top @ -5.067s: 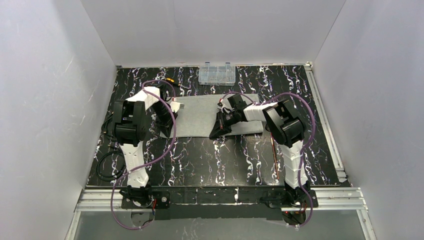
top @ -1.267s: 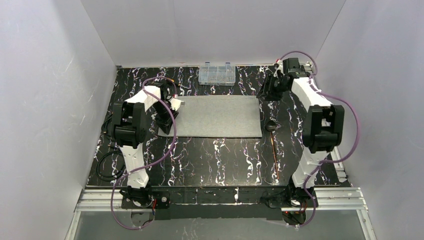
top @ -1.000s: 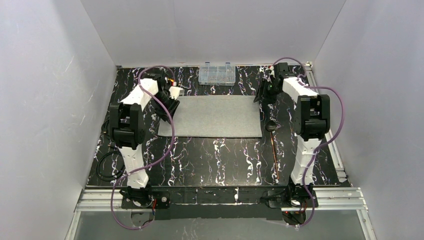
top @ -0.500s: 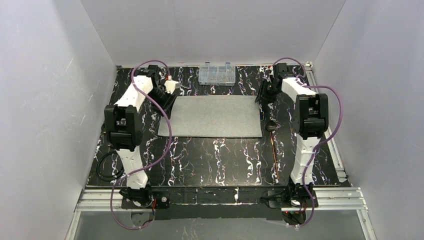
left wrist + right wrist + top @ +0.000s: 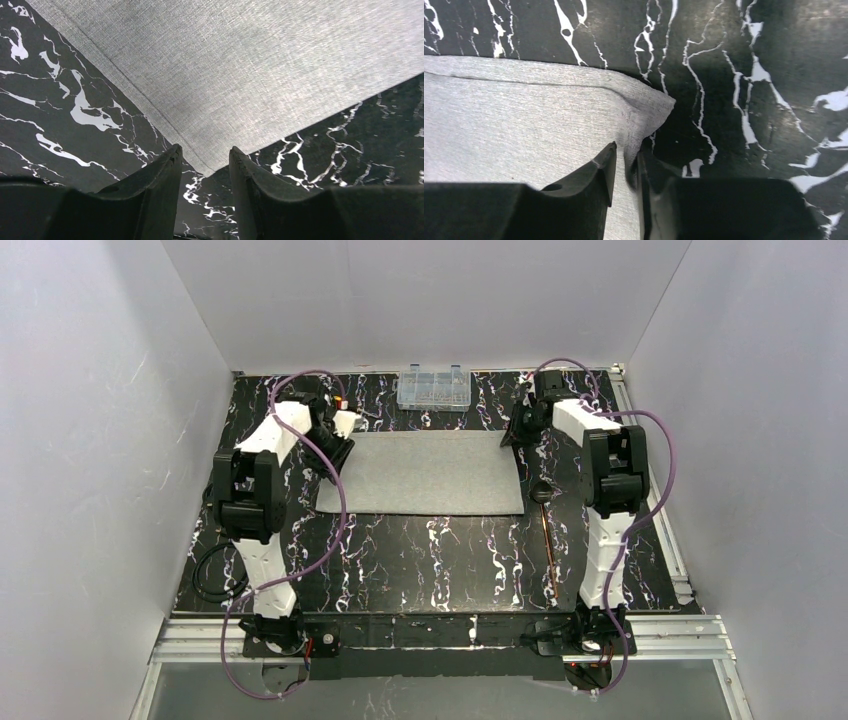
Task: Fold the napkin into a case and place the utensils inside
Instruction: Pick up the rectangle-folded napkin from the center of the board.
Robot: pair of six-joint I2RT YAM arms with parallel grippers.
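Observation:
The light-grey napkin [image 5: 425, 472] lies flat as a wide rectangle on the black marbled table. My left gripper [image 5: 340, 443] hovers at its near left corner. In the left wrist view that gripper [image 5: 205, 156] is open, and the napkin [image 5: 260, 65] corner points into the gap without touching the fingers. My right gripper [image 5: 512, 437] is at the far right corner. In the right wrist view it [image 5: 626, 161] pinches a raised fold of the napkin [image 5: 524, 120]. The copper-brown utensils [image 5: 548, 545] lie to the right of the cloth, with the dark spoon head by its near right corner.
A clear plastic compartment box [image 5: 433, 387] stands at the back edge behind the napkin. A black cable loop [image 5: 212, 570] lies at the near left. White walls close in the table on three sides.
The right gripper's jaws have narrowed onto the napkin's far right corner, lifting it slightly. The left gripper rose away from the near left corner, then came back down towards it.

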